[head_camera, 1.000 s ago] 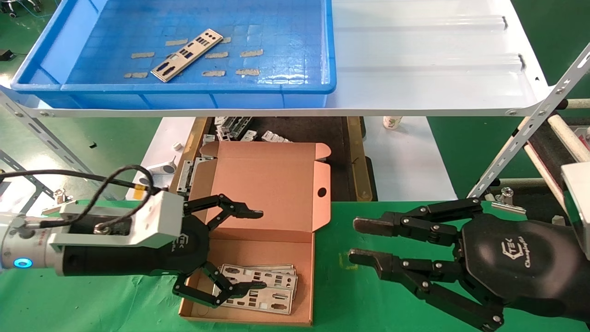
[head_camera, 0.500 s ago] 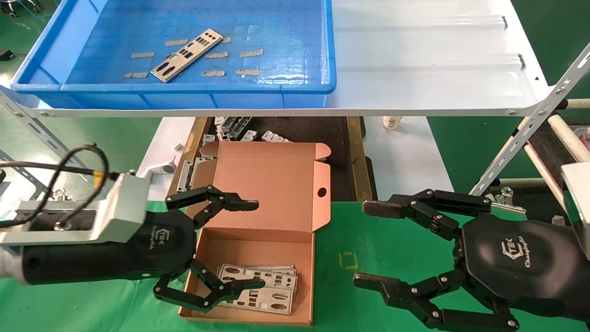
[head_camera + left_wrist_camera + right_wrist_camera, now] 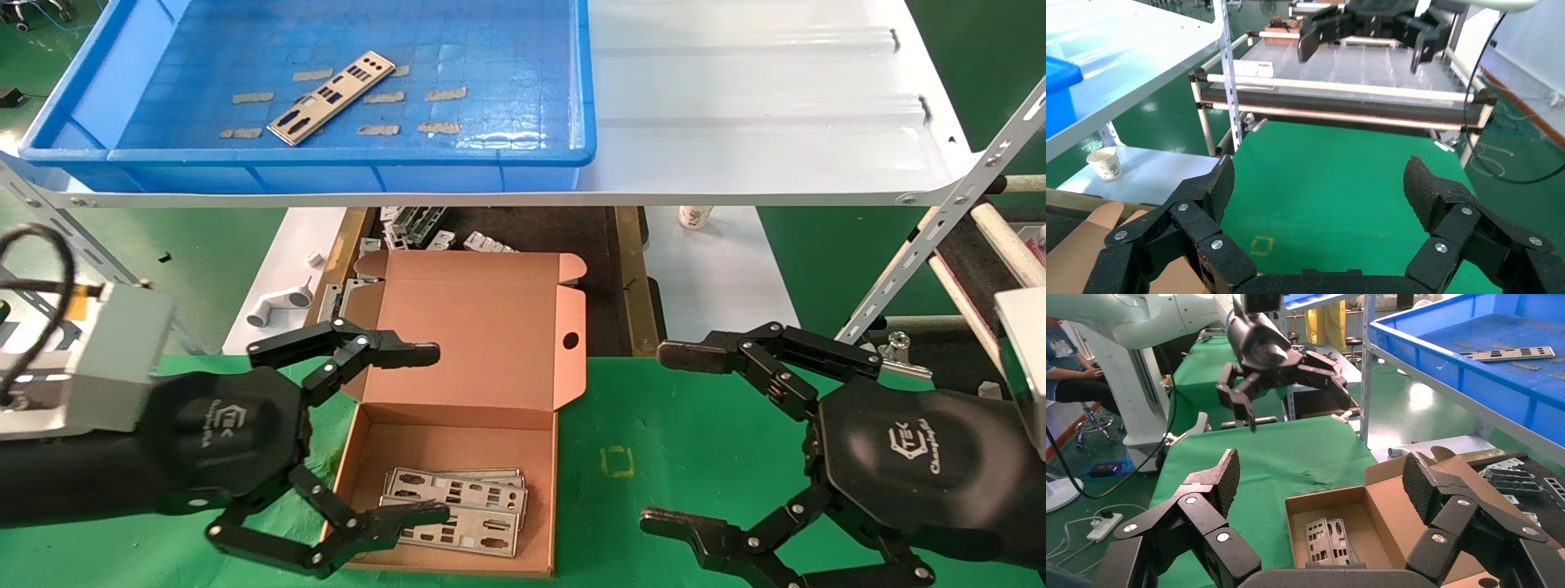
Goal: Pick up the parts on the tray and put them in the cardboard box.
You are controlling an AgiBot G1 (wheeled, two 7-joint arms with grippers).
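Note:
One silver punched part lies at a slant on the floor of the blue tray, on the shelf at the upper left. The cardboard box stands with its lid up on the green table, and a few overlapping parts lie flat inside it. My left gripper hovers at the box's left side, wide open, holding nothing. To the right of the box my right gripper is also wide open and empty. The right wrist view shows the box, the parts in it and the tray.
The white ribbed shelf overhangs the space behind the box. Under it lie loose metal brackets, a white pipe fitting and a paper cup. A yellow square mark sits on the green cloth. A rack stands at the right.
My left gripper has drawn back to the left, away from over the box. My right gripper has spread its fingers much wider and stayed in place.

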